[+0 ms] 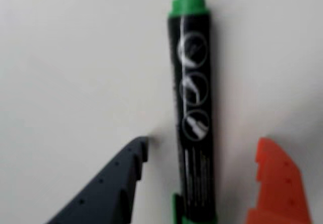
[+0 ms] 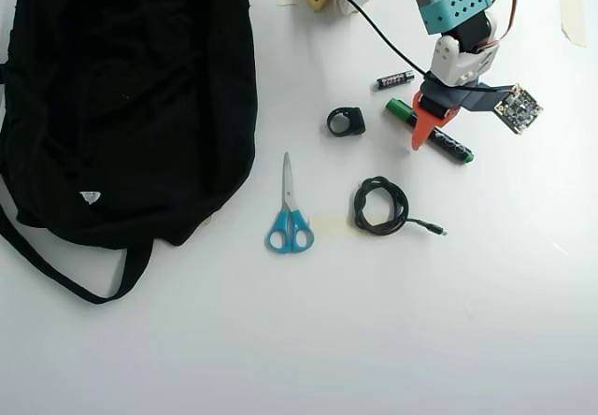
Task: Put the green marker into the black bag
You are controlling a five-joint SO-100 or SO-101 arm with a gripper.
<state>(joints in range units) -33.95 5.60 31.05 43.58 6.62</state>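
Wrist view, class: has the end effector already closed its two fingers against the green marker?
No. The end effector is open: the green marker lies between the dark finger and the orange finger, with table showing on both sides.

surface: plain white table (image 2: 523,321) | light: bright, even, soft shadows

Blurred close-up, parts covered

In the wrist view the green marker (image 1: 194,108) is blurred, print unreadable, cap end cut off below; overhead, the gripper (image 2: 432,127) covers the marker's middle.
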